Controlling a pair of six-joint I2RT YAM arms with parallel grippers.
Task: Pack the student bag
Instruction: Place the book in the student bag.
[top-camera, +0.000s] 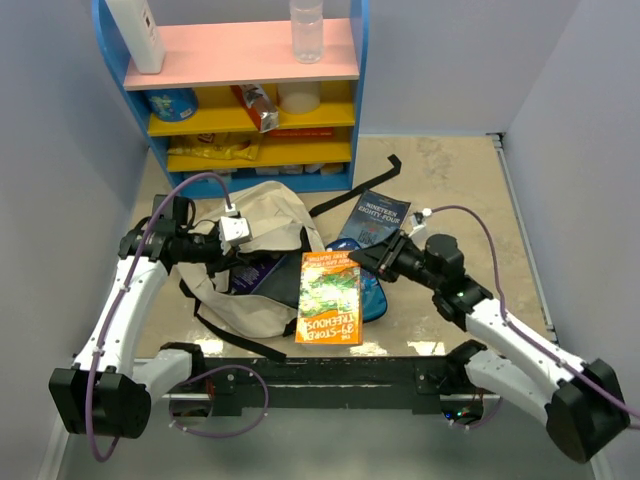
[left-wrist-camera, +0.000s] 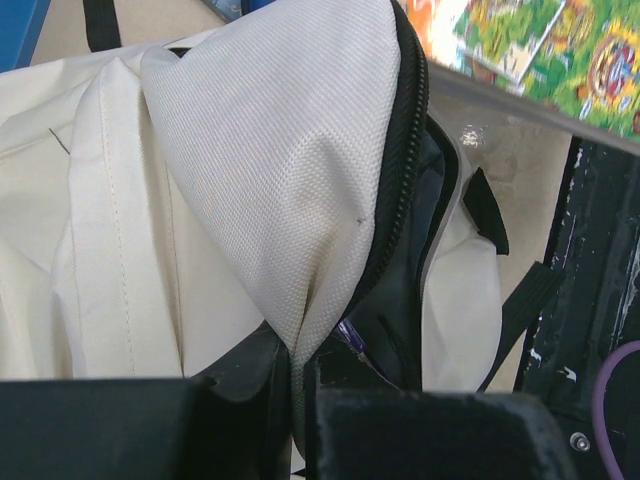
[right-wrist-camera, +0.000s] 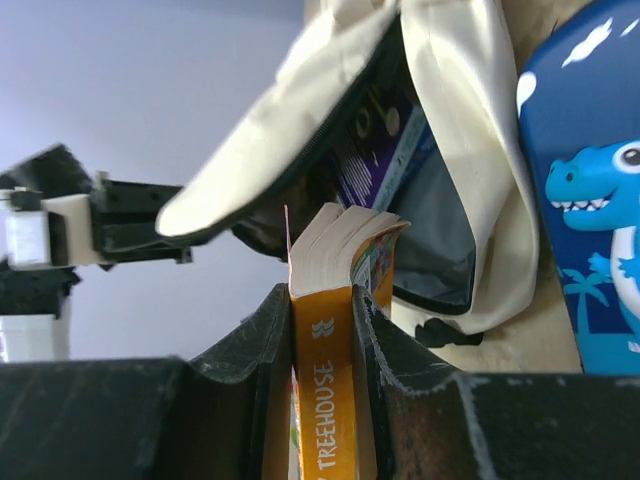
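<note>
Left fingers (left-wrist-camera: 250, 380) are pinched almost closed on a fold of cream fabric by the zipper of the student bag (left-wrist-camera: 280, 170), holding the flap up. We see dark lining under it. Right fingers (right-wrist-camera: 255, 345) are partly open and clamped on the spine of the orange book (right-wrist-camera: 345, 245), its pages pointing at the bag mouth, just outside it. We spot something purple inside. The bag lies on the bench (top-camera: 450, 190), left of centre, near the blue shelf (top-camera: 245, 60). The dinosaur pencil case (right-wrist-camera: 590, 200) sits just beside the bag, and from above the book overlaps it. A dark paperback (top-camera: 375, 215) lies just beyond.
</note>
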